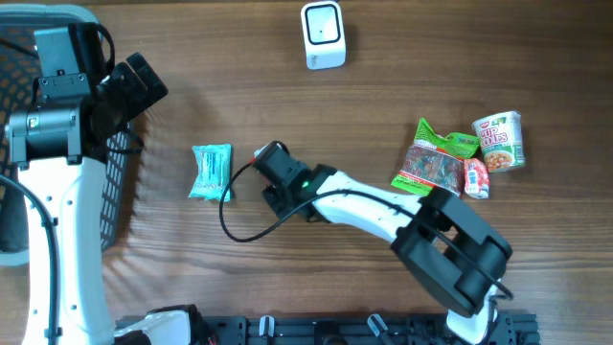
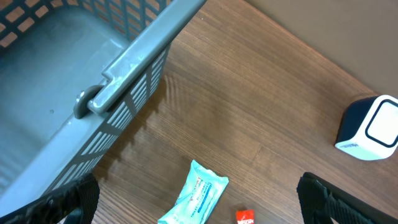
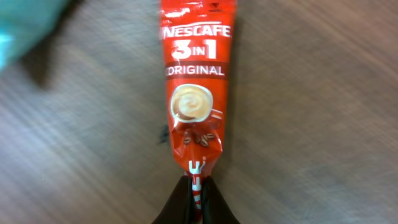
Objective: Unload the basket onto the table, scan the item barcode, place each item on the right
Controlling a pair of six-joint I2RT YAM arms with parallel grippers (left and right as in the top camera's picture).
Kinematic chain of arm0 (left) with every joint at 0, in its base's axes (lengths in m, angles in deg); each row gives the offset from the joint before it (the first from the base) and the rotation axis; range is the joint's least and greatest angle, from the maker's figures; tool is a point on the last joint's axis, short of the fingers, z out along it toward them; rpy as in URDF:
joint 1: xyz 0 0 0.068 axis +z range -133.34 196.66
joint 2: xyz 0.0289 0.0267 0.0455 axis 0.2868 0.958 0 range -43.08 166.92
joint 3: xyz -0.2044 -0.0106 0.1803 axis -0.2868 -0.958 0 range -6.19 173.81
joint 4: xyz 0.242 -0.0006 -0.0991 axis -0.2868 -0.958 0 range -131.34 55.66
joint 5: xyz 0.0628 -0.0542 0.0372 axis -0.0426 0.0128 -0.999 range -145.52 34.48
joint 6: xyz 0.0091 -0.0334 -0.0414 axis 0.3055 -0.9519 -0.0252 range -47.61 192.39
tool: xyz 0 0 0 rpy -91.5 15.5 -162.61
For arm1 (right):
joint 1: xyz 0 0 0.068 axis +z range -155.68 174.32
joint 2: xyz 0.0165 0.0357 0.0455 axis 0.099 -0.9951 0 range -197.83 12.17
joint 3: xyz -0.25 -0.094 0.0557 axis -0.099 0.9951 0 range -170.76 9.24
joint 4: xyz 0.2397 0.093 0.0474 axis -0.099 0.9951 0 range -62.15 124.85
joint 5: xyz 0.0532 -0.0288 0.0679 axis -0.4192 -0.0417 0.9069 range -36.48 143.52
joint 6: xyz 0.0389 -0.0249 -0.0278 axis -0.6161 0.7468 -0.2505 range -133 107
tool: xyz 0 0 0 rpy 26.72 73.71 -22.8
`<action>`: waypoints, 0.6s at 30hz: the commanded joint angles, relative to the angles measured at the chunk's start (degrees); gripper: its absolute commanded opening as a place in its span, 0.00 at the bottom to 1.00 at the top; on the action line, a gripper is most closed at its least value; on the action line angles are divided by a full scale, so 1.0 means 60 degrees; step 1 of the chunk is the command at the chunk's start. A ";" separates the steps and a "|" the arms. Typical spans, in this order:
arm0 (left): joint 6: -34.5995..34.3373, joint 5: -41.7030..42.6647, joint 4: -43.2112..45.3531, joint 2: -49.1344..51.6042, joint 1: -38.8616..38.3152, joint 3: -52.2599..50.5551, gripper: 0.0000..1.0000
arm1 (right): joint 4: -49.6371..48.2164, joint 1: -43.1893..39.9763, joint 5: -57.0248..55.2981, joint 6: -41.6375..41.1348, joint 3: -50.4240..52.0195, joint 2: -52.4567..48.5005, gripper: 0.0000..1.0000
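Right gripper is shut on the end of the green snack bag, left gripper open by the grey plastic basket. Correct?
No: the right gripper is shut on the end of a red Nescafé 3-in-1 coffee sachet, not the green snack bag. The right wrist view shows it. The left gripper is open by the grey plastic basket, as you said.

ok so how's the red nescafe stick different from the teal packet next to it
The nescafe stick is red with a coffee cup picture; the teal packet is pale blue-green. The nescafe stick is long and narrow; the teal packet is wider and stubbier. The right pincer is shut on the nescafe stick's end, while nothing touches the teal packet. Both are soft sealed packs.
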 commanded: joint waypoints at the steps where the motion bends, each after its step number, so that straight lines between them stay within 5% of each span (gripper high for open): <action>1: 0.0080 0.0015 0.0015 -0.0076 0.0062 0.0087 1.00 | 0.0011 -0.1089 0.3322 -0.0987 -0.0160 0.1009 0.04; 5: 0.0080 0.0011 0.0015 -0.0076 0.0062 0.0087 1.00 | -0.0109 -0.2907 0.7329 -0.1275 0.0237 0.0699 0.04; 18: 0.0080 0.0015 0.0015 -0.0076 0.0062 0.0087 1.00 | -0.0324 -0.3373 0.8378 -0.0557 0.1067 0.0339 0.04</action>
